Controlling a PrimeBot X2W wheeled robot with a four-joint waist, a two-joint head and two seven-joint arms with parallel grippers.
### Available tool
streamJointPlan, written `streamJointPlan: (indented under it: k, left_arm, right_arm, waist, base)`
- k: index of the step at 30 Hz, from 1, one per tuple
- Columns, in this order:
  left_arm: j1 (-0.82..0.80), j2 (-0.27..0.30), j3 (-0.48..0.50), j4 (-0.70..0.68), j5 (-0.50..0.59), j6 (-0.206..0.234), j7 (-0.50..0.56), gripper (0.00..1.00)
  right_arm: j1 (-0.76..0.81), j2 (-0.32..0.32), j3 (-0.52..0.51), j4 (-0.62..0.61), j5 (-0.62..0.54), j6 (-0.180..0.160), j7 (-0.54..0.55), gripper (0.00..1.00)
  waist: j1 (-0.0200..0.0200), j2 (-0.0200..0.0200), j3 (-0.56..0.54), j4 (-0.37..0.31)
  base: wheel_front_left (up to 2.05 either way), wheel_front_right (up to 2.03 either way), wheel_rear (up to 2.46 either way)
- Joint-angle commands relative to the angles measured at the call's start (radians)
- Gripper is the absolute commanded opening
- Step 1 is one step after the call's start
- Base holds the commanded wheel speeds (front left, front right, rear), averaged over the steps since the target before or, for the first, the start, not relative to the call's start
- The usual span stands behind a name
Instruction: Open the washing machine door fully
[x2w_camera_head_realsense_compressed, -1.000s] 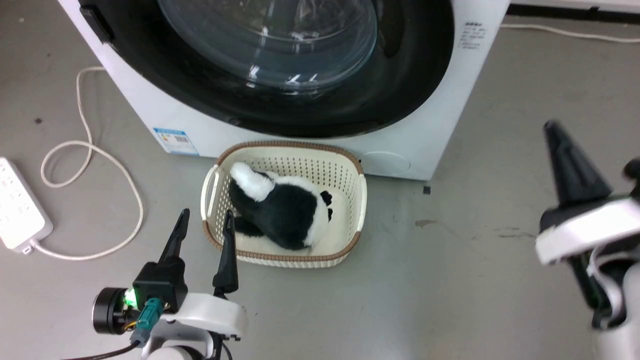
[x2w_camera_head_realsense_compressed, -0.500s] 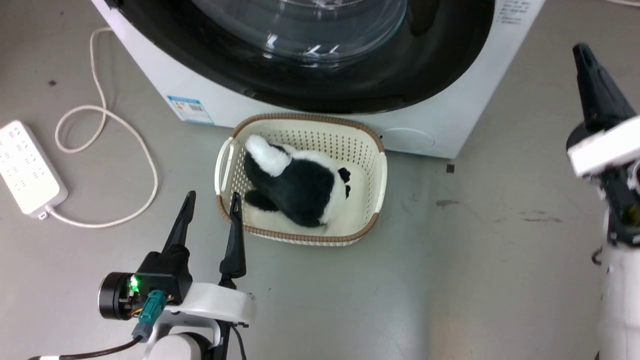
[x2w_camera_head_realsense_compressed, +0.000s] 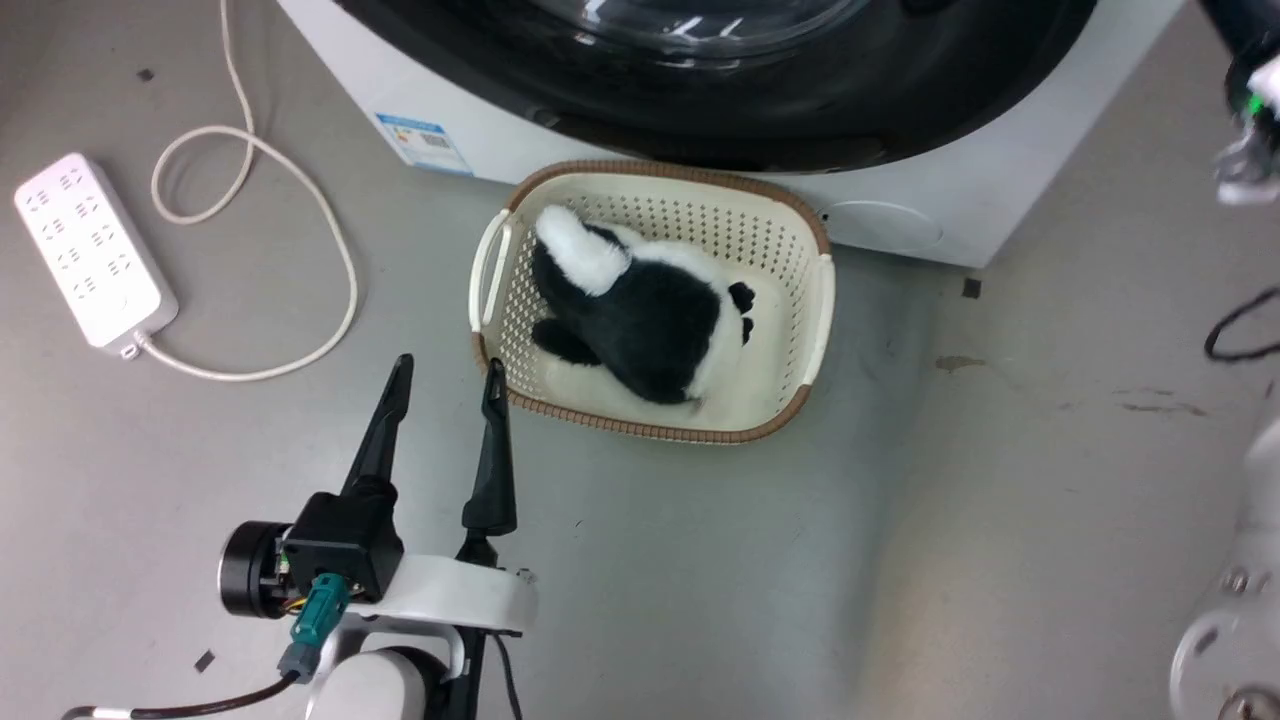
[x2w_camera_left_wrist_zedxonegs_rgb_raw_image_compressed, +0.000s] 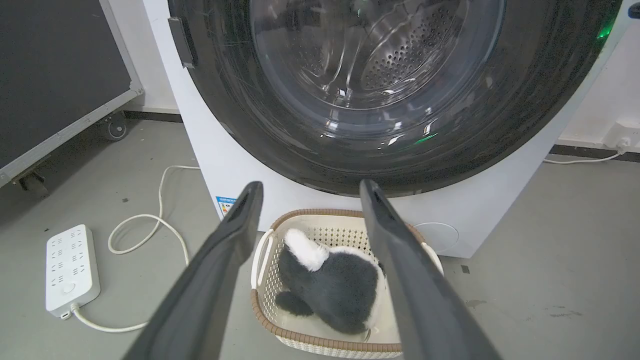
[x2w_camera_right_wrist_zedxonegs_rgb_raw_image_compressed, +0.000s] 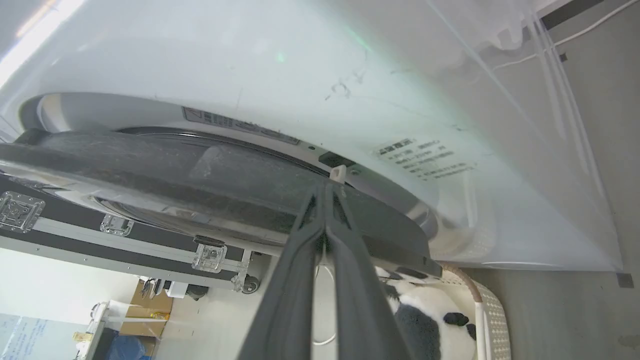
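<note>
Your right pincer has its fingers pressed flat together with nothing between them. The tips are right at the rim of the washing machine door, beside a little white latch tab. Can't tell if they're touching the rim or tucked behind it, that view's pretty smeary. The arm comes in at the right side of the washing machine. Your left pincer hangs low, fingers spread wide and empty, just beside the cream basket holding a plush toy. Grey floor, with a power strip off left.
</note>
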Motion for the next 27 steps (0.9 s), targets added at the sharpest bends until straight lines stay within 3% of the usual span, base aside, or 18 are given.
streamJointPlan:
  k: [1, 3, 12, 20, 27]
  left_arm:
    - [-0.021, 0.001, -0.007, -0.003, -0.008, 0.007, -0.01, 1.0]
    - [-0.03, 0.001, -0.021, -0.005, -0.017, 0.016, -0.02, 1.0]
    - [-0.052, 0.001, -0.043, -0.008, -0.032, 0.034, -0.041, 1.0]
    - [-0.056, 0.001, -0.036, 0.004, -0.02, 0.033, -0.058, 1.0]
    - [-0.033, 0.001, -0.029, 0.017, -0.012, 0.027, -0.072, 1.0]
  right_arm:
    - [-0.054, 0.004, -0.021, 0.027, 0.013, 0.0, 0.021, 0.0]
    - [-0.175, 0.005, -0.107, 0.138, -0.003, 0.0, 0.11, 0.0]
    - [-0.353, 0.007, -0.263, 0.257, -0.048, 0.0, 0.269, 0.0]
    - [-0.32, 0.009, -0.337, 0.283, -0.024, 0.0, 0.413, 0.0]
    - [-0.236, 0.01, -0.297, 0.332, 0.093, -0.001, 0.518, 0.0]
  waist:
    - [-0.0001, 0.0, 0.011, 0.01]
    - [-0.0001, 0.0, 0.037, 0.03]
    - [-0.0001, 0.0, 0.081, 0.057]
    - [-0.0001, 0.0, 0.025, 0.064]
    - [-0.0001, 0.0, -0.036, 0.055]
  base:
    - [0.0, 0.0, 0.0]
    - [0.0, 0.0, 0.0]
    - [0.0, 0.0, 0.0]
    - [0.0, 0.0, 0.0]
    - [0.0, 0.0, 0.0]
